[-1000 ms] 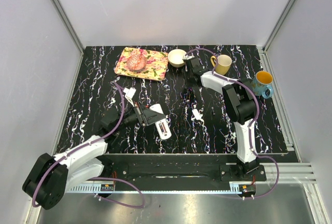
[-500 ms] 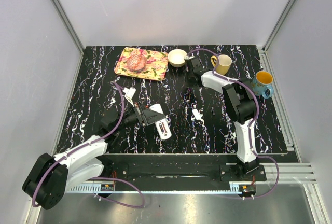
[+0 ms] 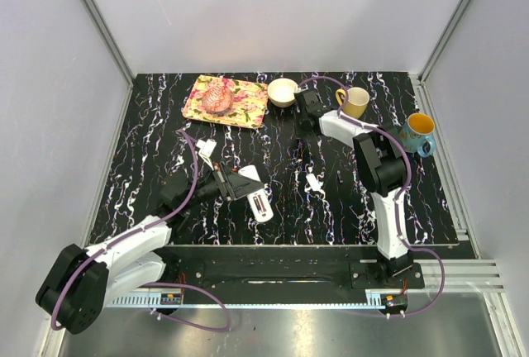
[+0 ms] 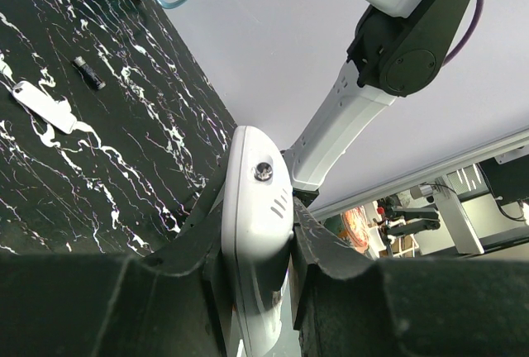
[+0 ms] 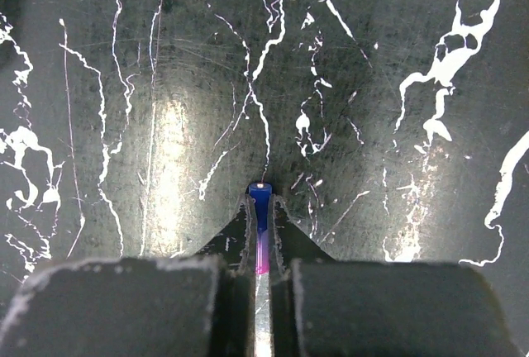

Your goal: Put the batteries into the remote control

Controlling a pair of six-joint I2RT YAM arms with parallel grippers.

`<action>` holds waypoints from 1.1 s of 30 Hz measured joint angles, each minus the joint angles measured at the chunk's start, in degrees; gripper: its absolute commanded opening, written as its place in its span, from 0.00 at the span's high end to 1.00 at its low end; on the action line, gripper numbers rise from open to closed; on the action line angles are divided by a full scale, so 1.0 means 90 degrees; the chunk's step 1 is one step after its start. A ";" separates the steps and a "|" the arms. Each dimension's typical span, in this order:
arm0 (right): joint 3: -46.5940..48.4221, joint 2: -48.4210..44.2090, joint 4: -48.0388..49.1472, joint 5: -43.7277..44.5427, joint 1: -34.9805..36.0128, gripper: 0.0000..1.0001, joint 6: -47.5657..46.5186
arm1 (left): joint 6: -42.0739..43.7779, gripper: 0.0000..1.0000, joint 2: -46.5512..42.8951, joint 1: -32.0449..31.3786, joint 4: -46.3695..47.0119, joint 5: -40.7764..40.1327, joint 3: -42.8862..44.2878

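left tool [image 4: 258, 245] is clamping the remote control [image 4: 256, 196] at lower centre, lifting it off the desk [image 4: 99, 167] for loading | right tool [image 5: 261, 223] is pinching a blue-purple battery [image 5: 260, 196] endwise at lower centre, likely for carrying over

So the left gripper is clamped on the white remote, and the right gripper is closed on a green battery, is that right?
Not quite. The battery in the right gripper is blue shading to purple, not green; the right wrist view shows it pinched there. The rest holds: the left gripper is clamped on the white remote.
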 measured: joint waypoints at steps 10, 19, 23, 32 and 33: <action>-0.1846 -0.1909 0.0112 -0.0010 0.0063 1.00 0.0731 | -0.0352 1.00 0.0709 0.0000 0.0639 -0.0134 0.0000; -0.3082 -0.6122 0.0058 0.0160 0.1605 1.00 0.1059 | -0.1579 1.00 0.2441 -0.0005 0.2237 -0.0544 0.0231; -0.3186 -0.6734 -0.0090 0.0194 0.1892 1.00 0.1205 | -0.1945 1.00 0.2776 -0.0080 0.2543 -0.0852 0.0430; -0.3186 -0.6360 -0.0413 0.0260 0.2543 1.00 0.1239 | -0.2402 1.00 0.3218 -0.0248 0.2625 -0.1355 0.0512; -0.3186 -0.6314 -0.0420 0.0260 0.2579 1.00 0.1236 | -0.2424 1.00 0.3230 -0.0248 0.2618 -0.1377 0.0515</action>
